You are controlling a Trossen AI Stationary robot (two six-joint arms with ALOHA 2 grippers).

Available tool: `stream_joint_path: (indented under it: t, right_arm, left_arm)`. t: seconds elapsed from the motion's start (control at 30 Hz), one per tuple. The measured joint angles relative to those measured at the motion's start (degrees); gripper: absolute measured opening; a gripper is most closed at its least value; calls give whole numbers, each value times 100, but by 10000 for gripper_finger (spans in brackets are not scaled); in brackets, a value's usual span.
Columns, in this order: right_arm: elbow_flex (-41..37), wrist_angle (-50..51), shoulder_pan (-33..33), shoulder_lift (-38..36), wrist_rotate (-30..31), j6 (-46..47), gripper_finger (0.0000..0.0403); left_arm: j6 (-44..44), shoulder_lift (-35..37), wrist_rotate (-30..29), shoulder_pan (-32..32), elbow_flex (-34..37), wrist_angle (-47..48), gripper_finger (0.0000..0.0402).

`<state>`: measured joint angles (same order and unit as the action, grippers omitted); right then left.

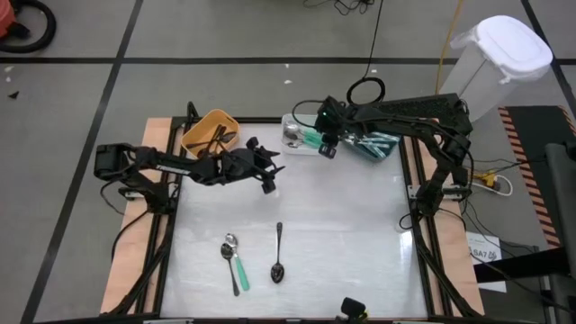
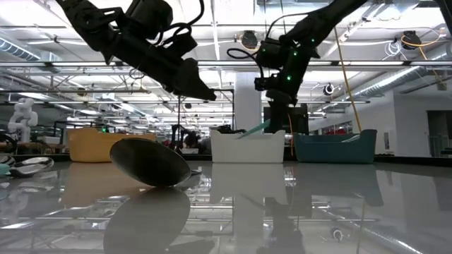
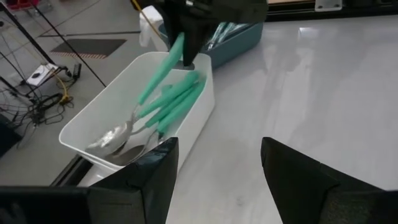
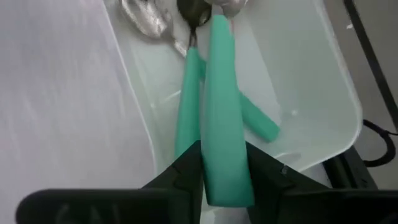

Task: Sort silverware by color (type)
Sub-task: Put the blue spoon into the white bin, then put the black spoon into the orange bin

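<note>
The step in hand looks like a drop-off: the right gripper [image 4: 225,171] hangs over the white bin [image 1: 292,135] at upper centre of the high view, its fingers clamped on the handle of a mint-green spoon [image 4: 222,99] whose bowl points down into the bin. Several other mint-handled spoons [image 3: 168,106] already lie inside that bin. The next move, as I judge it, calls for the fingers to part so the spoon falls among its like, with the handle low enough that it does not tip over the rim. The left gripper [image 1: 268,171] hovers over the counter [image 1: 360,225] left of centre, just beside the orange bin [image 1: 209,130], its fingers spread wide and holding nothing. Three spoons remain to sort at lower centre of the high view: a mint-handled spoon [image 1: 236,264] and a black-handled spoon [image 1: 278,252], lying against each other, and another black-handled spoon apart to their right. The teal bin [image 1: 376,144] sits to the right of the white one.
</note>
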<state>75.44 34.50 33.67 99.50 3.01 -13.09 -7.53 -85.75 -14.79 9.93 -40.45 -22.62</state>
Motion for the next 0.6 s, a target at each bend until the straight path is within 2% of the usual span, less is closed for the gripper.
stream_joint_path:
  t: [0.13,0.33,0.6]
  right_arm:
    - [151,143,-2,-35,13,200,79]
    - [239,472,-2,-37,17,337,102]
    - [241,435,-4,-165,21,322,134]
  left_arm:
    - [2,0,-2,0,0,-4,229]
    - [9,0,-2,-26,0,-34,229]
    - [33,-2,-2,-33,0,-163,229]
